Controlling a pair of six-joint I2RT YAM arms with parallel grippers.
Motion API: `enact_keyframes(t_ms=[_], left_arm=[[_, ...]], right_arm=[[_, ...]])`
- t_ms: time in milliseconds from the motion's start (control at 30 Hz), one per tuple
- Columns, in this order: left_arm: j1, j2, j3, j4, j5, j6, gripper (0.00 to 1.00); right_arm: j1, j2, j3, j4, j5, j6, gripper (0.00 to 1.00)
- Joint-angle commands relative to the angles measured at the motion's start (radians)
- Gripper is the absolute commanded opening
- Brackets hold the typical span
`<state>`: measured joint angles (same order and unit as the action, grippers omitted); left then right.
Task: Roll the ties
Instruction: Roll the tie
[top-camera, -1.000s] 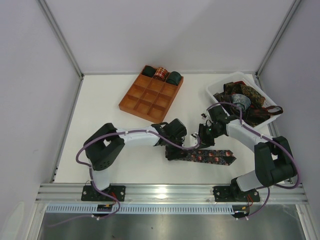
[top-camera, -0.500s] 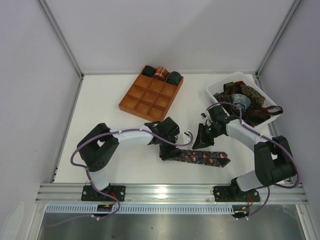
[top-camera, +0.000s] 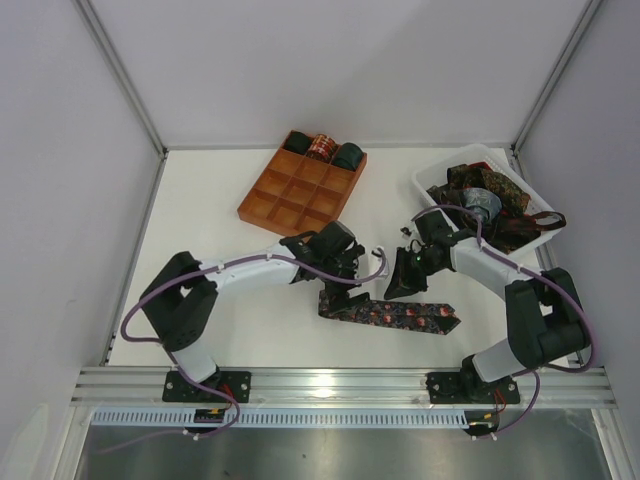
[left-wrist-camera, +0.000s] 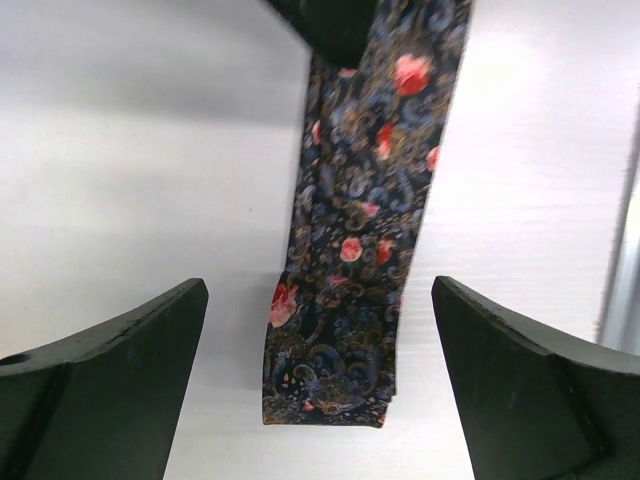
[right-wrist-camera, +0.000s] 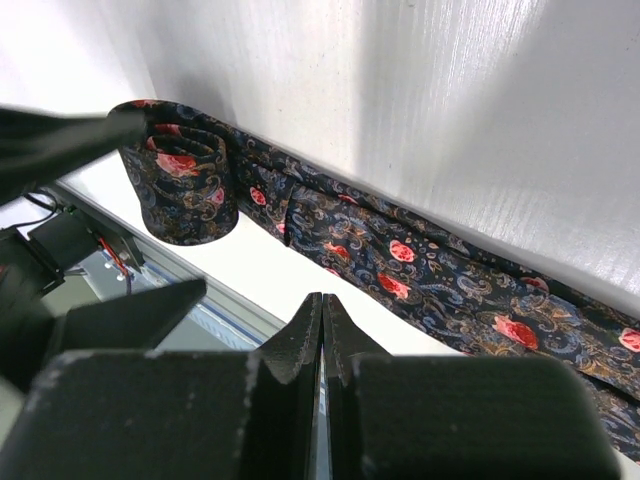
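White table from above. Toward the back, orange-brown gridded tray and white bin. Nearer, dark floral tie, one end coiled.

far left: bare table between the tray and the left wall, a wide passage.
back middle: bare strip between tray and bin, passable.
bin corner: piled ties spill over the bin's near right rim, crowding that corner.
centre: left gripper and right gripper sit near each other, tight between them.
near centre: a tie lies crosswise just in front of both grippers.
left finger gap: spread wide, tie end between, bare table on each side.
right finger gap: none, fingers pressed together.
near edge: metal rail bounds it.
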<state>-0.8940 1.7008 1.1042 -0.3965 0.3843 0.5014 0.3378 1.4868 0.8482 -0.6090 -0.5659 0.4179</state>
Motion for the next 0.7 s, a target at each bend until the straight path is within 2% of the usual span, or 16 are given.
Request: enact_keyframes(t_ms=[0, 67, 200, 367, 400, 467, 500, 567, 600, 667], left_arm=[[0.007, -0.058, 0.078, -0.085, 0.152, 0.019, 1.00], [0.007, -0.119, 0.059, -0.093, 0.169, -0.010, 1.00], [0.049, -0.259, -0.010, 0.016, 0.162, -0.148, 1.00], [0.182, -0.473, -0.122, 0.160, 0.087, -0.493, 1.00], [0.203, -0.492, -0.135, 0.179, 0.071, -0.609, 1.00], [0.278, -0.516, -0.167, 0.183, 0.102, -0.717, 0.98], [0.299, -0.532, -0.182, 0.197, 0.123, -0.824, 0.95], [0.355, -0.530, -0.219, 0.193, 0.171, -0.908, 0.92], [0.374, -0.518, -0.231, 0.183, 0.185, -0.943, 0.85], [0.420, -0.504, -0.282, 0.198, 0.226, -1.056, 0.83]], right_arm=[[0.006, 0.007, 0.043, 0.006, -0.009, 0.007, 0.04], [0.009, 0.009, 0.051, 0.006, -0.008, 0.010, 0.04], [0.027, 0.020, 0.069, 0.015, -0.003, 0.030, 0.04], [0.079, 0.062, 0.135, 0.081, -0.041, 0.114, 0.03], [0.095, 0.073, 0.147, 0.093, -0.048, 0.148, 0.03], [0.144, 0.113, 0.172, 0.132, -0.057, 0.179, 0.02], [0.158, 0.130, 0.192, 0.144, -0.060, 0.206, 0.02], [0.201, 0.179, 0.206, 0.184, -0.072, 0.238, 0.00], [0.211, 0.191, 0.209, 0.201, -0.074, 0.254, 0.00], [0.243, 0.213, 0.210, 0.235, -0.063, 0.291, 0.00]])
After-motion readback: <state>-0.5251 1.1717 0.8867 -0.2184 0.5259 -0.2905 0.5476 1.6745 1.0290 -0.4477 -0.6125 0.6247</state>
